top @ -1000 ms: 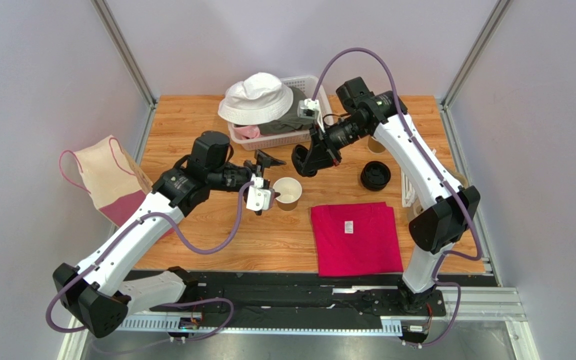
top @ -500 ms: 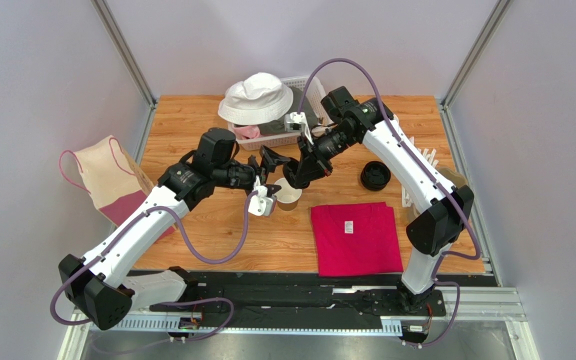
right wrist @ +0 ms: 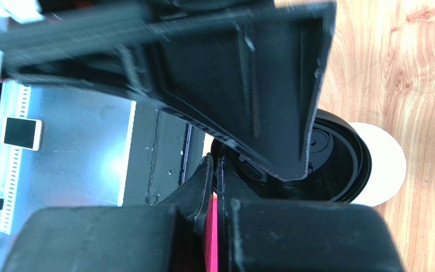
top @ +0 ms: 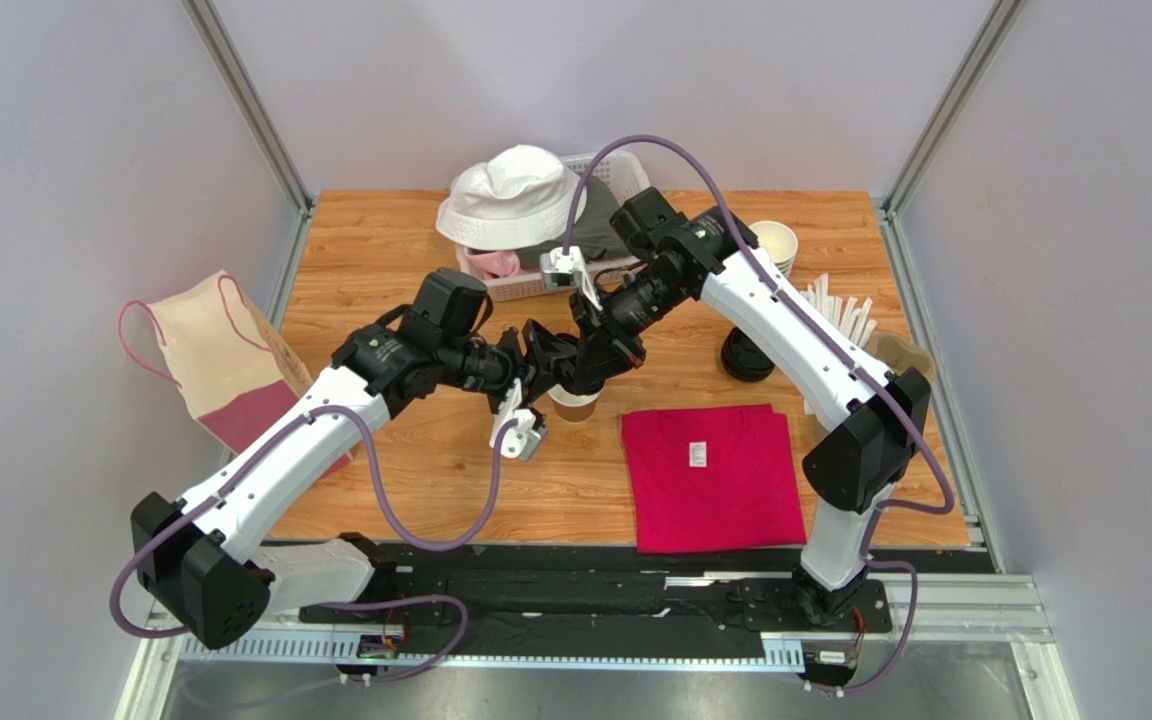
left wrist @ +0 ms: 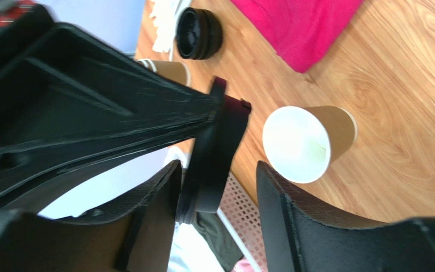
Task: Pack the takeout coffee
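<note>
Right claw (right wrist: pixel 217 164) is pinched together on the rim of a black lid (right wrist: pixel 330 161), holding it tilted on edge, close beside an open tan cup (left wrist: pixel 307 141) that stands on the table (left wrist: pixel 395 187). Left claw (left wrist: pixel 217 170) has its fingers apart, one on either side of the lid. The cup sits just beyond its fingertips.

Side by side on a black mount (top: pixel 612 593), the left arm (top: pixel 274 465) and right arm (top: pixel 815 345) wear smooth white shells broken by chunky black joints, with black housings at shoulder and elbow. A purple cable (top: pixel 642 141) loops loosely along each arm. Small white cameras (top: pixel 519 435) sit at the wrists. The fingers (left wrist: pixel 316 232) are matte black plastic, some with moulded ribs.
</note>
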